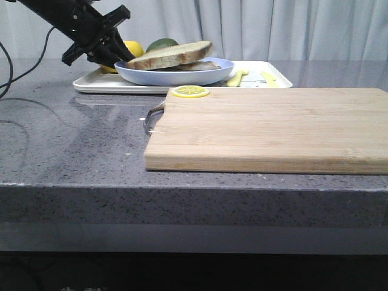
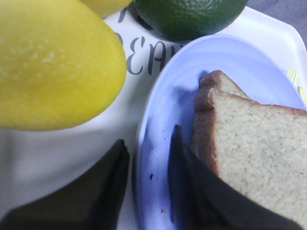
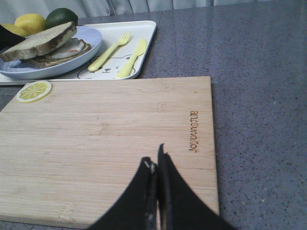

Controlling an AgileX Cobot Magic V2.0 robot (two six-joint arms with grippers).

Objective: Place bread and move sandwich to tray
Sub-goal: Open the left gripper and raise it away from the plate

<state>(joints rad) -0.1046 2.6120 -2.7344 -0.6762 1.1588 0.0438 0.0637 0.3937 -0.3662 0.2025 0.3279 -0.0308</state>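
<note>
The sandwich lies on the round light blue plate (image 1: pixel 206 74), which rests on the white tray (image 1: pixel 91 83) at the back left. Its top bread slice (image 1: pixel 173 56) leans tilted over the egg slice (image 3: pixel 72 47). My left gripper (image 1: pixel 124 57) is at the plate's left rim. In the left wrist view the left gripper (image 2: pixel 147 136) is open, one finger outside the plate (image 2: pixel 168 105) over the tray (image 2: pixel 144 62), the other inside next to the bread (image 2: pixel 259 153). My right gripper (image 3: pixel 154 155) is shut and empty over the cutting board (image 3: pixel 105 134).
The wooden cutting board (image 1: pixel 273 127) fills the middle and right of the table, with a lemon slice (image 1: pixel 190 91) on its far left corner. A lemon (image 1: pixel 134 47) and a green fruit (image 1: pixel 162 43) sit behind the plate. A yellow fork (image 3: pixel 108 50) and knife (image 3: pixel 130 60) lie on the tray.
</note>
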